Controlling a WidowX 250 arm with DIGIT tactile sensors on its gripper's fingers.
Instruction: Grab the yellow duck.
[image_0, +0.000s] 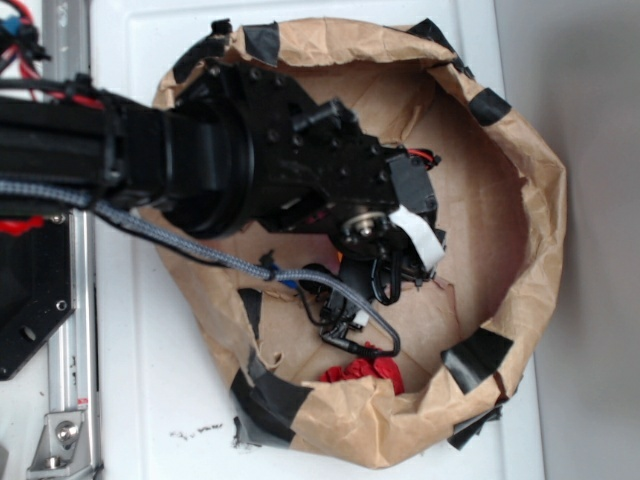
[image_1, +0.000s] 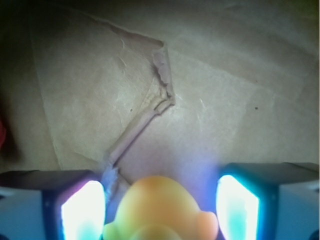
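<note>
Two fingers (image_1: 82, 210) stand wide, gaps either side of the yellow duck (image_1: 157, 207) at my wrist view's bottom edge. Paper bag walls (image_0: 545, 200) ring the gripper (image_1: 159, 212).

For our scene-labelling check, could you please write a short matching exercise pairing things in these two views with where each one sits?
Things:
1. yellow duck
2. red wad
3. black tape
4. gripper

Places:
A. stuck in patches along the paper bag rim
B. on the bag floor, near its rim, clear of the arm
C. between the two glowing pads
D. open, one pad either side of the duck, gaps showing

Pairs: 1-C, 2-B, 3-A, 4-D
</note>
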